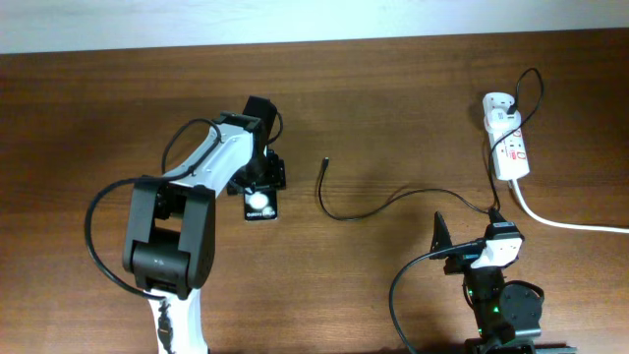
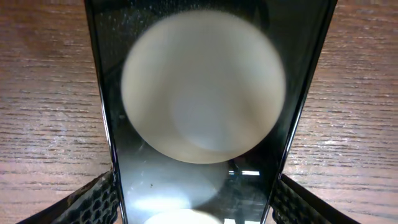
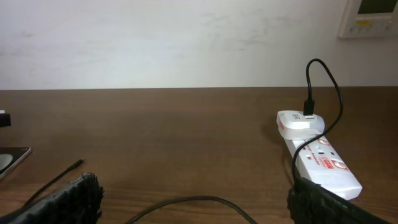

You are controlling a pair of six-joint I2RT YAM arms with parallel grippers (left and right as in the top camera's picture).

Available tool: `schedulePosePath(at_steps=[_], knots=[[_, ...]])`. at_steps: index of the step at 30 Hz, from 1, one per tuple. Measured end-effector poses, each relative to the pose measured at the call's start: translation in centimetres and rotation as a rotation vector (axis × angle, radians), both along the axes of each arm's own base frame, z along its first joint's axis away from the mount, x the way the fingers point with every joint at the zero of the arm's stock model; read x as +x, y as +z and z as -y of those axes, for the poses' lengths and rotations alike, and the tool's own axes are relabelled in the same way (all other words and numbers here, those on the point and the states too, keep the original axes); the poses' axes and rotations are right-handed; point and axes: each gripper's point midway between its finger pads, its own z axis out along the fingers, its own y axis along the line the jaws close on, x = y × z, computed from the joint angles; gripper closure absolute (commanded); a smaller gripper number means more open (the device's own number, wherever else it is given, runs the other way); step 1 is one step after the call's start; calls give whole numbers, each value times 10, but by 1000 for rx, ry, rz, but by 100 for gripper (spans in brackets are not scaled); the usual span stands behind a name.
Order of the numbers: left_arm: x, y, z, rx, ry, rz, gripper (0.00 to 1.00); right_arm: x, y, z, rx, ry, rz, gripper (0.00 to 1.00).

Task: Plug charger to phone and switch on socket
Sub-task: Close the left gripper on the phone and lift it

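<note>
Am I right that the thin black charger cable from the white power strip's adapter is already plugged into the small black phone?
No: the overhead view shows the thin black charger cable's plug tip lying loose on the table, apart from the small black phone.

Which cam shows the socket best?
Right wrist: the socket sits close, with adapter and red switch marks clear. Overhead shows it small, far right. Left wrist shows none, only the phone.
</note>
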Motion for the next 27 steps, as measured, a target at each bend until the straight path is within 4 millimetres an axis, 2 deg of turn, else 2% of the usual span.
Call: schedulePosePath(at_steps=[2,6,10,17,22,27], knots=[[3,8,2,0,0,-10,30,0,0,0,0,0,0,1],[27,44,9,-18,-2,50,28,0,0,0,0,0,0,1],[37,61,17,-59,-6,79,28,0,0,0,0,0,0,1],[32,68,44,-212,-17,44,32,0,0,0,1,0,0,1],[28,74,38,-338,-32,-4,32,0,0,0,0,0,0,1],[11,84,36,-479,-43,-93,36,0,0,0,1,0,0,2]])
